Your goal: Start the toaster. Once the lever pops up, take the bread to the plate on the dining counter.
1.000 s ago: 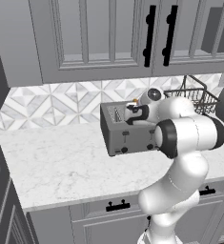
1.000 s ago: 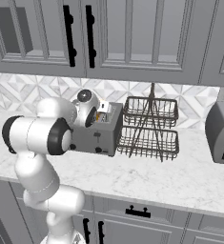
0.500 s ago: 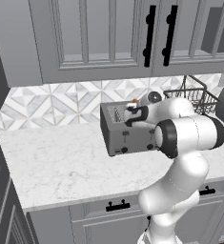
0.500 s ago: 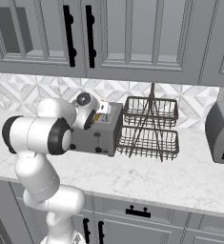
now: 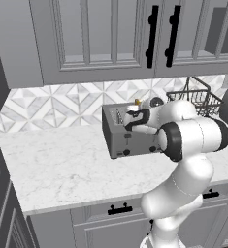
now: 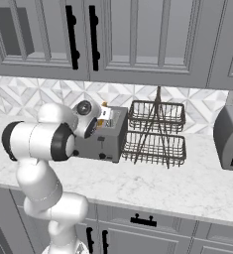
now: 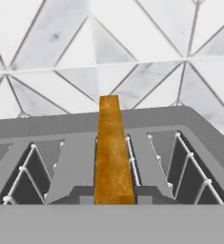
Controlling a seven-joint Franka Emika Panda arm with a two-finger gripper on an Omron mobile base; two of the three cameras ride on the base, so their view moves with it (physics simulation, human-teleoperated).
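The grey toaster (image 5: 119, 140) (image 6: 104, 141) stands on the marble worktop against the tiled wall. My gripper (image 5: 133, 115) (image 6: 107, 115) hangs right over its top, pointing forward at the wall and somewhat down. In the hand view the orange-tan bread (image 7: 112, 152) stands upright in a slot of the toaster (image 7: 180, 121) and runs straight down to where my fingers are. A small orange edge of the bread (image 5: 137, 101) (image 6: 104, 104) shows above my hand. The jaws are shut on the slice. The fingertips themselves are hidden. The plate and the dining counter are out of view.
A two-tier wire dish rack (image 6: 155, 131) (image 5: 195, 99) stands close on the toaster's right. Further right is a grey appliance (image 6: 229, 136). Upper cabinets (image 5: 110, 38) hang low above the toaster. The worktop (image 5: 52, 164) stretches bare to the left.
The jaws have closed from wide open onto the bread. The arm and the toaster have hardly shifted.
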